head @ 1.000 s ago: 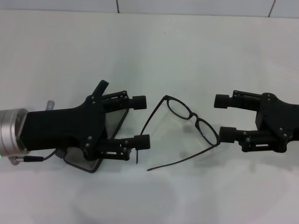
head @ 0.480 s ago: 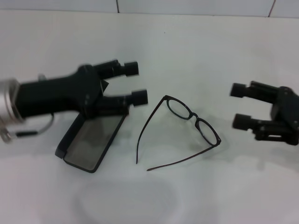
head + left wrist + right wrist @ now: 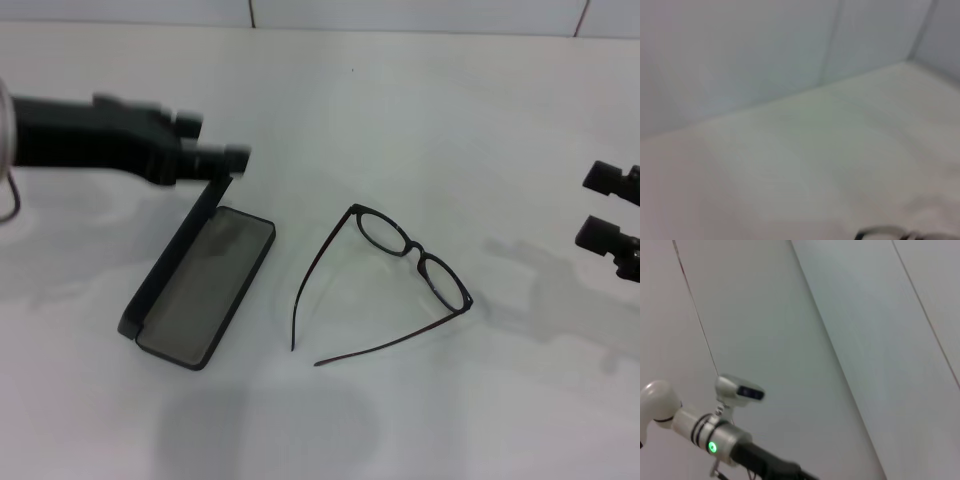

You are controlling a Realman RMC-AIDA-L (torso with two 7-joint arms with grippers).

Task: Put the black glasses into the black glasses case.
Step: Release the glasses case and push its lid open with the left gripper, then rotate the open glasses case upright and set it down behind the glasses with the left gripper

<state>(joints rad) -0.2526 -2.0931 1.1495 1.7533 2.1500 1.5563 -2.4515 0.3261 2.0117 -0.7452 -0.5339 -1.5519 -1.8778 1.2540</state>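
— Two grippers in the head view, yes?
— Yes. The left gripper (image 3: 225, 155) reaches in from the far left, just above the raised lid of the black glasses case (image 3: 200, 288). Its fingers look close together and are blurred, but it is still wide open. It holds nothing that I can see.
— And the other?
— The right gripper (image 3: 608, 205) sits at the right edge, fingers spread apart, grasping nothing, well apart from the black glasses (image 3: 410, 262).
— Where do the glasses lie?
— On the white table (image 3: 420, 110), mid-scene, just right of the case, temple arms unfolded and pointing toward the near side. The case stands open, grey lining up, lid tilted on its left side.
— Left wrist view?
— Mostly table and wall — only a thin dark sliver at the edge of the picture, which I cannot identify.
— Right wrist view?
— Pale wall panels, and the left arm (image 3: 715, 437) farther off, with a green light on its silver wrist.
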